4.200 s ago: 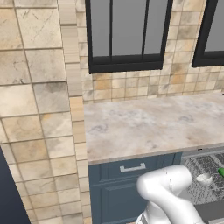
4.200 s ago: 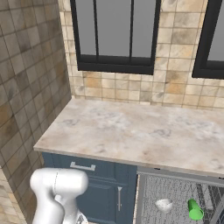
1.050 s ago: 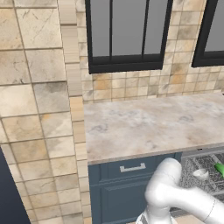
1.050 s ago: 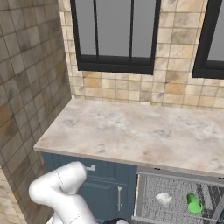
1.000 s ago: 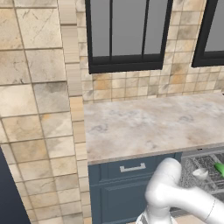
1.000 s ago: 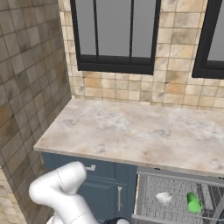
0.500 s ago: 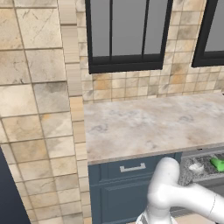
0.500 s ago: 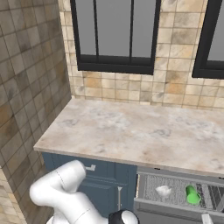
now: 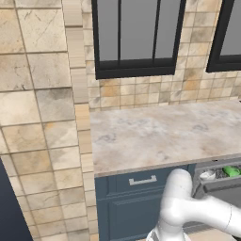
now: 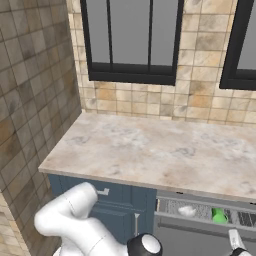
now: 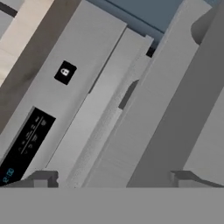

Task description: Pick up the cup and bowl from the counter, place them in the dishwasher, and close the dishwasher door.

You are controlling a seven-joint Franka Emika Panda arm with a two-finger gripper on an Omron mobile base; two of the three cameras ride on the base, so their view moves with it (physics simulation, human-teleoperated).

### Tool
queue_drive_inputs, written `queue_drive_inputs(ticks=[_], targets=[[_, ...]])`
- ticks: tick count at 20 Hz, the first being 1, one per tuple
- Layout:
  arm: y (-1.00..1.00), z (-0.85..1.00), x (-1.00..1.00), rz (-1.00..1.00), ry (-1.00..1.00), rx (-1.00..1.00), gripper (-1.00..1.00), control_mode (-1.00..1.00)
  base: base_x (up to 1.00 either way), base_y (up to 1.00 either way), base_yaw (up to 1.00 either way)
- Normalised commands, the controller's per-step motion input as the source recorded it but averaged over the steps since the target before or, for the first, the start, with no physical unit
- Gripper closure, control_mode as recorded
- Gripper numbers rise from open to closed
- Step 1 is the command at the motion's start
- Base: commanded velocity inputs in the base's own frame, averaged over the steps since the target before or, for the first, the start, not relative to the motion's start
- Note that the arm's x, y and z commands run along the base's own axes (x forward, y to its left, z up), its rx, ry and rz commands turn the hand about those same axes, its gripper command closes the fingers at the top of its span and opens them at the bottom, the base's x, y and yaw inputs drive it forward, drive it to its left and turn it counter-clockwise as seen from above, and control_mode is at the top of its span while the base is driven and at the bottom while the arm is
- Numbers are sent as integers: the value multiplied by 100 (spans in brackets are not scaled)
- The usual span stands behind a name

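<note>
Hand view looks close along the dishwasher door (image 11: pixel 144 127): brushed grey metal, with a black control strip carrying pale markings by its lower left and a small black square with a white lock mark above it. The fingers (image 11: pixel 111 177) stand spread wide, released, nothing between their two dark tips, the door's panel just ahead of them.

Right base view shows the dishwasher (image 10: pixel 205 225) set under the table (image 10: pixel 150 145), right of a dark blue drawer (image 10: pixel 112 192) with a silver handle. Its door is nearly shut, tilted out only a little at the top, leaving a narrow gap. Through that gap the grey wire rack (image 10: pixel 245 218) shows, with a white bowl (image 10: pixel 186 211) toward its left end and a green cup (image 10: pixel 218 215) to the right of it, the two apart.

Left base view has the same gap at the right edge, below the table's front edge: bowl (image 9: pixel 207 175) left, cup (image 9: pixel 231 171) right, and the door's (image 9: pixel 221 186) grey top beneath them. The table (image 9: pixel 160 132) is a beige-grey marbled slab against a tan tiled wall (image 9: pixel 141 89) with dark-framed windows (image 9: pixel 136 37).
</note>
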Motion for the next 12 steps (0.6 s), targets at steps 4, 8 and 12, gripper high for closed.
queue_drive_inputs(ticks=[4, 8, 12], targets=[[-35, -100, 13, 22, -46, -1, -100, -100, 0, 0, 0], [-36, -100, 14, 21, -46, -2, -100, -100, 0, 0, 0], [-36, -100, 14, 21, -46, -5, -100, -100, 0, 0, 0]])
